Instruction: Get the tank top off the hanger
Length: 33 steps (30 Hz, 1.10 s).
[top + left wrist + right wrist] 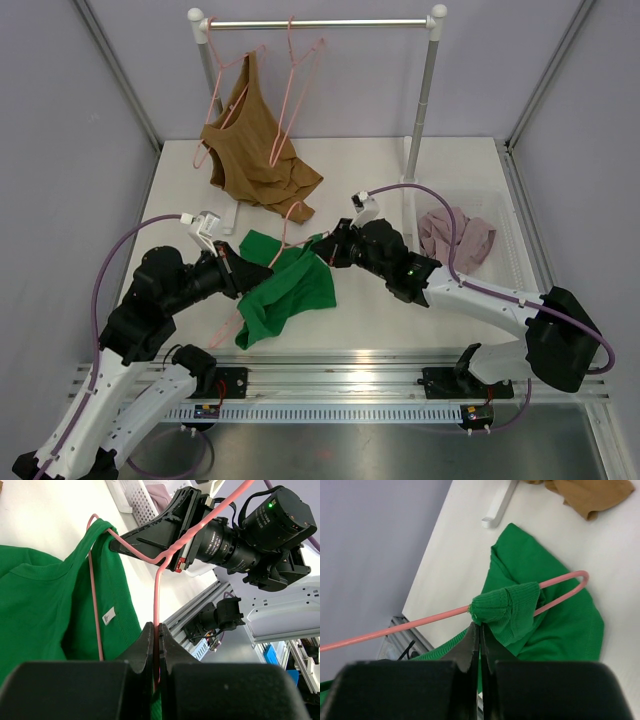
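Observation:
A green tank top [293, 288] lies mid-table, still threaded on a pink wire hanger [288, 222]. My left gripper [262, 272] is shut on the hanger's wire; the left wrist view shows the wire [156, 587] pinched between my fingertips, with the green cloth [45, 605] to the left. My right gripper [322, 250] is shut on the tank top's strap. In the right wrist view the bunched strap [507, 607] wraps the hanger arm [410, 625] just above my closed right gripper [480, 631]. The right gripper's fingers [150, 532] also show in the left wrist view.
A brown tank top [255, 150] hangs on another pink hanger from the rack bar [320, 22] at the back, beside an empty pink hanger [300, 80]. A white basket [500, 205] holding mauve cloth [455, 235] stands at the right.

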Available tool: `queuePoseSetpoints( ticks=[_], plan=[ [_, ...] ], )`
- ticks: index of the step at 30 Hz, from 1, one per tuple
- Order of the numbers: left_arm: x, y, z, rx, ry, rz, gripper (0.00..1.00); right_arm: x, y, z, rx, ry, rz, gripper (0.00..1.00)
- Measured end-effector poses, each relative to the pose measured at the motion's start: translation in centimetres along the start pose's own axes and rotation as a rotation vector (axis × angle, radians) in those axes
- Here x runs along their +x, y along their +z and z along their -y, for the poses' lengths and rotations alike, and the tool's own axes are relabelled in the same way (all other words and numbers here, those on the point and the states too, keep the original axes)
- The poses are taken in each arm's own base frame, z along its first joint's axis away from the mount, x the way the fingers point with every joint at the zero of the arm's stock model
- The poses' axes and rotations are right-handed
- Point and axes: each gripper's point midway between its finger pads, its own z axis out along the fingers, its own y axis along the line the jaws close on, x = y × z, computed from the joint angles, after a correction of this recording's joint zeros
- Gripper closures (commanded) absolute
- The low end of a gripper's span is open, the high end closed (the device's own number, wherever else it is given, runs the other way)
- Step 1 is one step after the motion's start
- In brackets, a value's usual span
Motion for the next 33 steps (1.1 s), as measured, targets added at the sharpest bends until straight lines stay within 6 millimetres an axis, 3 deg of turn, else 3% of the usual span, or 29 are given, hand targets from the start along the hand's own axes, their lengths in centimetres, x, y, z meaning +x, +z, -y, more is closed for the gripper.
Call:
queuePoseSetpoints(
  ticks=[5,11,18,24,27,33],
  plan=[
    [0.4,0.1,-0.3,-0.007,0.007,-0.021,1.0,0.0,-0.1,2.4,0.117,-0.04,0.008,1.0],
    [1.0,0.0,-0.3,0.003,0.025,-0.048,1.0,-1.6,-0.3,5.4,0.284,-0.099,0.037,1.0],
    [1.3,-0.2,0.1,0.035,0.026,-0.042,1.0,-1.8,0.6,11.0,0.425,-0.087,-0.009,1.0],
    [0.8,-0.2,0.9,0.069,0.011,-0.023,1.0,-2.7,0.1,12.7,0.452,-0.067,-0.015,1.0],
    [-0.2,-0.2,2.0,0.13,0.016,0.031,1.0,-2.4,-0.3,12.0,0.371,-0.049,-0.026,1.0],
    [-3.4,-0.4,5.2,0.288,0.077,0.192,1.0,-0.6,-3.3,6.3,0.055,-0.022,-0.089,1.0]
  ],
)
